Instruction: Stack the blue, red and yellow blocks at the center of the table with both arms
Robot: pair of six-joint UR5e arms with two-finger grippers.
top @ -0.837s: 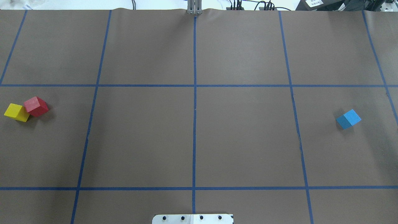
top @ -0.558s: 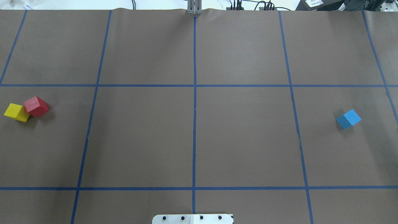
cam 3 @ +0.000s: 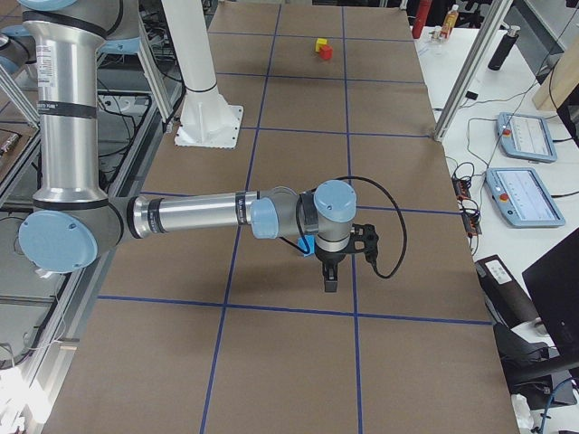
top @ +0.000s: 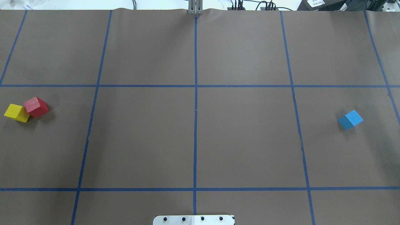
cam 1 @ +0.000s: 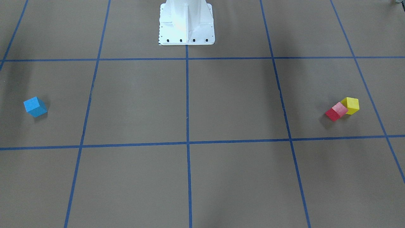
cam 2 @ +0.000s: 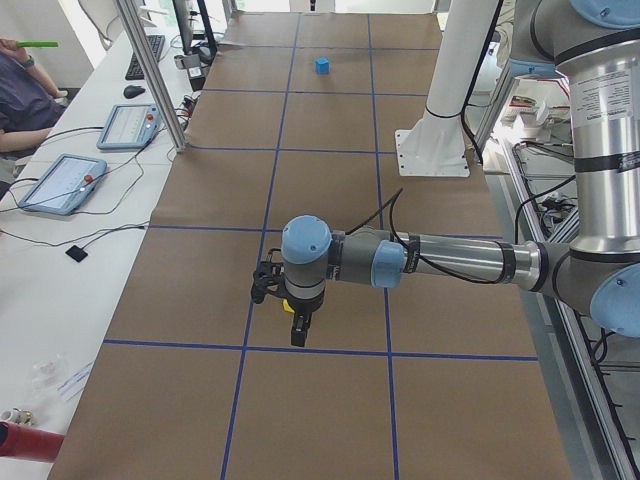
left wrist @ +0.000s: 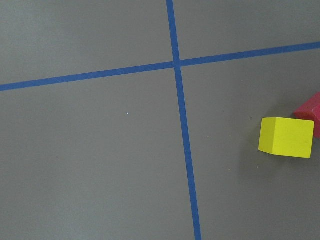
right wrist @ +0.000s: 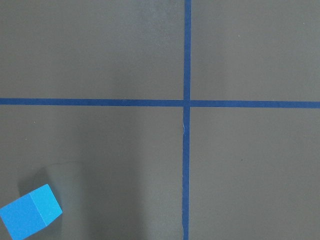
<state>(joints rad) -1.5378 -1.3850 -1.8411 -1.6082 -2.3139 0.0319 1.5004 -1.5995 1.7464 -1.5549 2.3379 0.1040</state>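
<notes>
The yellow block (top: 16,112) and the red block (top: 36,106) touch each other at the table's far left. The blue block (top: 350,119) sits alone at the far right. In the left wrist view the yellow block (left wrist: 286,137) is at the right, with a corner of the red block (left wrist: 311,109) at the edge. The blue block (right wrist: 30,211) is at the bottom left of the right wrist view. My left gripper (cam 2: 298,335) hangs to the side of the yellow and red blocks and my right gripper (cam 3: 330,282) to the side of the blue block. Both show only in side views, so I cannot tell whether they are open.
Brown paper with a blue tape grid covers the table (top: 243,137). The white robot base (cam 1: 186,23) stands at the near middle edge. Tablets (cam 2: 65,180) and cables lie on the side desk beyond the paper.
</notes>
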